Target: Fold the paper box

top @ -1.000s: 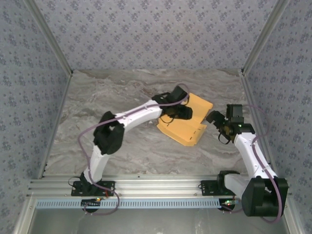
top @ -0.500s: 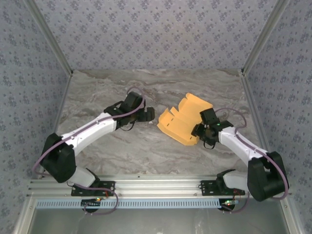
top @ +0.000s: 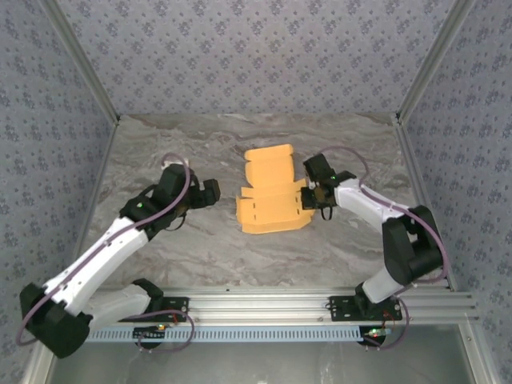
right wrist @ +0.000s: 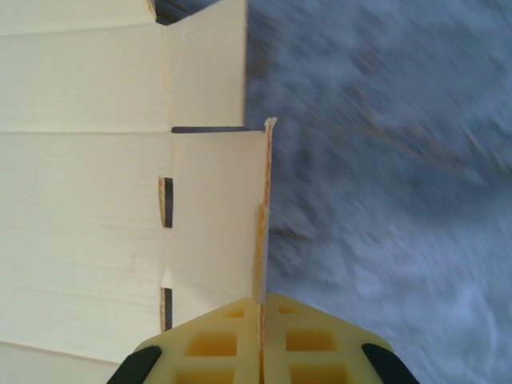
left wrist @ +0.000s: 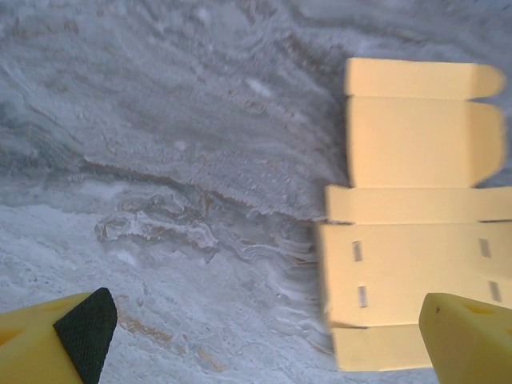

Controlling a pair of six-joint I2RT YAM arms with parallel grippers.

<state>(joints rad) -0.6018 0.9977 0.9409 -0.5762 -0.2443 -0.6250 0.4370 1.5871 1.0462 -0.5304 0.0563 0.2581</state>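
Right gripper (top: 311,192): jaws shut tight on the right-hand side flap (right wrist: 214,216) of the paper box (top: 270,200), the card's thin edge running straight into the seam between the two yellow fingers (right wrist: 216,344) in the right wrist view; flap looks lifted a little off the marble-patterned table (top: 160,152), how steeply cannot be told. Left gripper (top: 210,192): jaws wide apart, nothing between them, standing off to the left of the sheet and clear of it. Paper box: yellow-orange die-cut card, unfolded and lying mostly flat near the middle of the table, between the two grippers; slotted main panel (top: 268,214) nearer the arms, lid panel (top: 269,170) with a round-cornered tuck strip (left wrist: 420,78) on the far side, creases visible but no wall standing. Step in hand, as judged: turning the sheet round on the table, the right flap seized to swing it by; folding not yet begun, all other flaps down. Next move calls for: a little more turning of the whole sheet, still flat on the table, then letting the flap go; easily done, since thin card is likely to slide across the smooth top if dragged; the left gripper probably wanted afterwards on the sheet or its opposite flap to pin it. Relation to claw: right one touching and gripping the box's right edge; left one near but apart
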